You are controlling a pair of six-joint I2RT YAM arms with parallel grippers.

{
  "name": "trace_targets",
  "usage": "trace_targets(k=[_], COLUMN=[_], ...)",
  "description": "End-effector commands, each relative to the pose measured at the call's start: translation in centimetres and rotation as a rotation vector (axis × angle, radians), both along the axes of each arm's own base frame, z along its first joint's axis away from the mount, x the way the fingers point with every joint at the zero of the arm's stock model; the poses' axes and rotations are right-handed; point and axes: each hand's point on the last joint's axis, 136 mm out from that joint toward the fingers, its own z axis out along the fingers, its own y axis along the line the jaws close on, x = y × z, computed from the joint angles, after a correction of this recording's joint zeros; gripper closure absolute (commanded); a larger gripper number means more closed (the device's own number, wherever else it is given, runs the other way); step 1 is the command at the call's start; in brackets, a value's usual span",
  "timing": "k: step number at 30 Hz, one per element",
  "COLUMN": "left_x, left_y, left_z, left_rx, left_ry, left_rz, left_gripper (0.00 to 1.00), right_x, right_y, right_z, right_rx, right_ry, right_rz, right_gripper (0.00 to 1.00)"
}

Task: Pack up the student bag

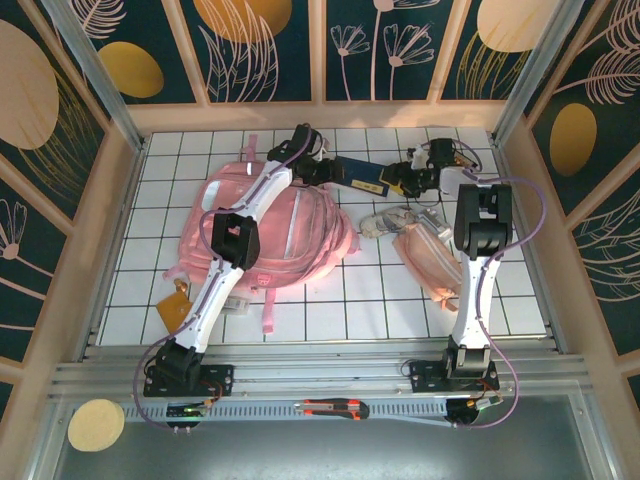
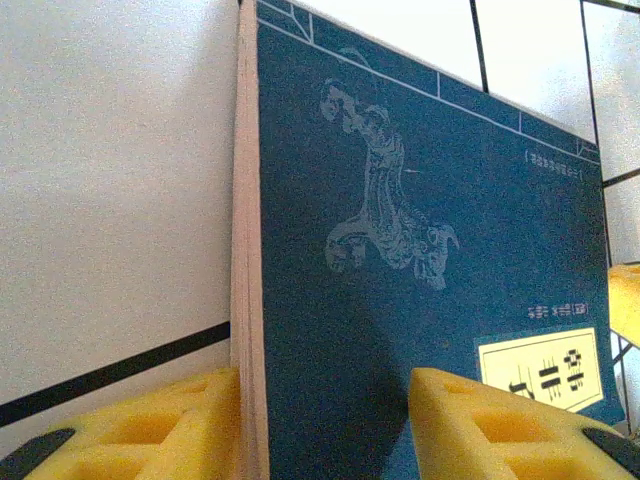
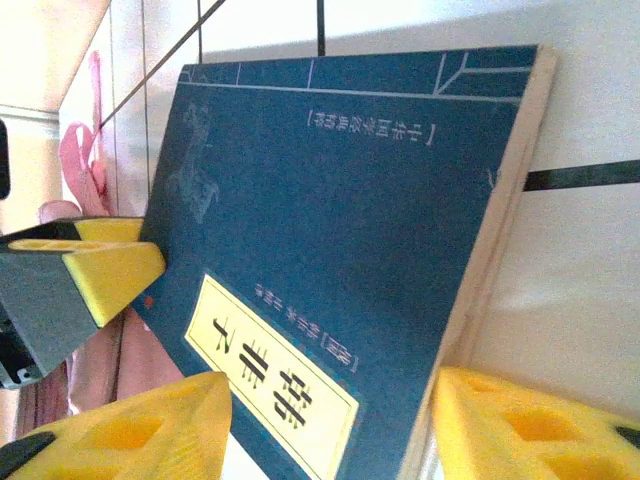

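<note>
Both arms are stretched to the back of the desk [image 1: 400, 310], meeting on a dark blue book [image 1: 360, 173], 1 tool at each end. Left tool [image 2: 325, 372]: jaws parted approx. halfway, not clamped on anything. Its left finger [image 2: 150, 425] sits tight against the book's tan page edge & the other finger [image 2: 500, 425] is over the cover. Right tool [image 3: 332, 375]: also parted, no grip. The corner w/ the yellow label [image 3: 275, 365] lies b/w its 2 fingers, and the page edge touches the right-hand finger. Can't tell if the book is flat on the desk or lifted. The pink backpack [image 1: 300, 235] lies left of ctr, partly under the left arm, its top near the book's left end. A small pale-pink pouch [image 1: 430, 258] lies on the right side, beside the right arm.
</note>
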Motion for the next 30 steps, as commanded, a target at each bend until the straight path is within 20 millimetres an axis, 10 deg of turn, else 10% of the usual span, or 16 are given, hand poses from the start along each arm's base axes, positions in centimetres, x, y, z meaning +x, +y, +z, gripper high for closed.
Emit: trace_targets(k=[1, 14, 30], left_x=[-2.3, -1.5, -1.3], left_y=[-0.4, -0.7, 2.4], left_z=[-6.9, -4.3, 15.6], left_rx=[0.041, 0.011, -0.034], left_ry=[0.128, 0.092, -0.133], left_rz=[-0.018, -0.010, 0.032], left_gripper=[0.53, 0.83, 0.94], right_x=[-1.8, -2.5, -3.7], right_y=[4.1, 5.0, 2.7], right_z=[1.3, 2.8, 7.8], right_rx=[0.120, 0.149, 0.042], right_ry=[-0.017, -0.042, -0.071], right_rz=[0.090, 0.107, 0.006], right_gripper=[0.49, 0.57, 0.47])
